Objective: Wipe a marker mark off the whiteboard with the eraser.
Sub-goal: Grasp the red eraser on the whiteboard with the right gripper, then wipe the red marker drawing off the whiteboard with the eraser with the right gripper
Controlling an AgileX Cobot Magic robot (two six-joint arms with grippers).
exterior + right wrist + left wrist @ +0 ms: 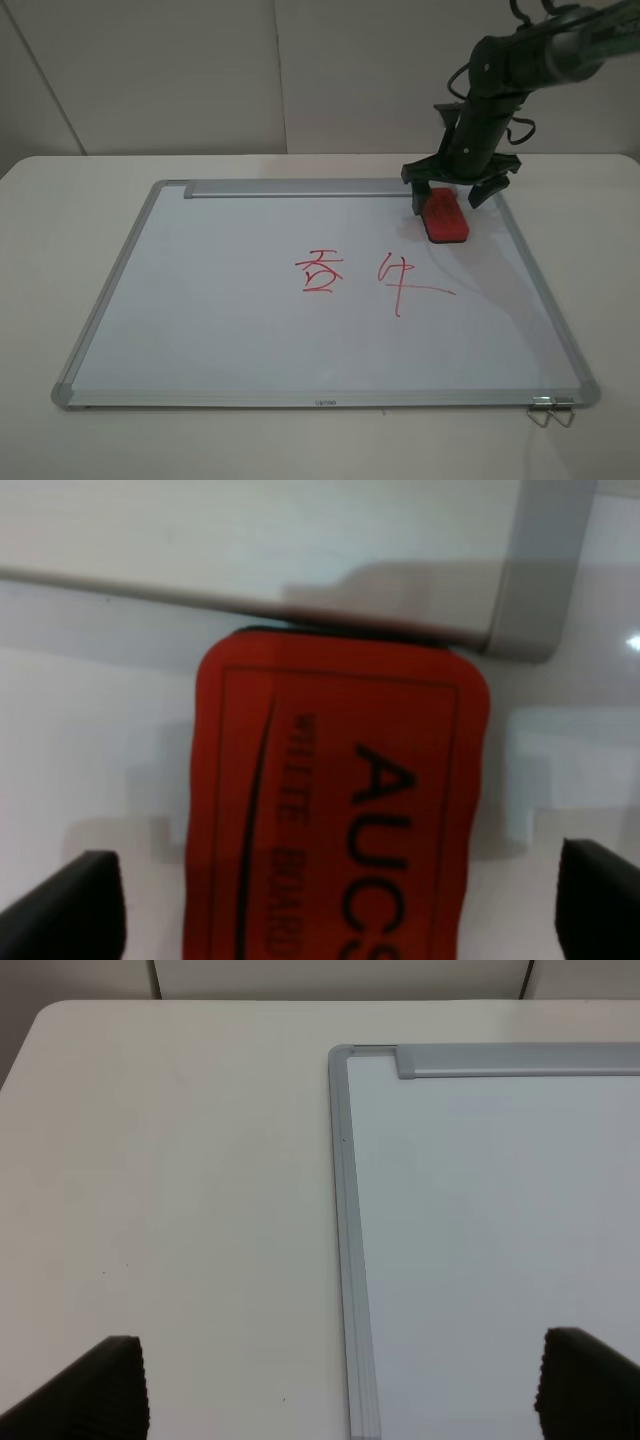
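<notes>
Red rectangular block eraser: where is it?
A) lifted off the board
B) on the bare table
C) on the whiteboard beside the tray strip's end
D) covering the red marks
C: the red rectangular block eraser lies on the silver-framed whiteboard by the grey metal tray strip's end, the right gripper open astride it.

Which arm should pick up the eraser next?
Right. The right gripper hangs open over the eraser on the whiteboard; the left gripper is held up beside the board, far from it.

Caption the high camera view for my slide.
Open right gripper over the red block eraser on the silver-framed whiteboard, two small red marker characters unwiped.
</notes>
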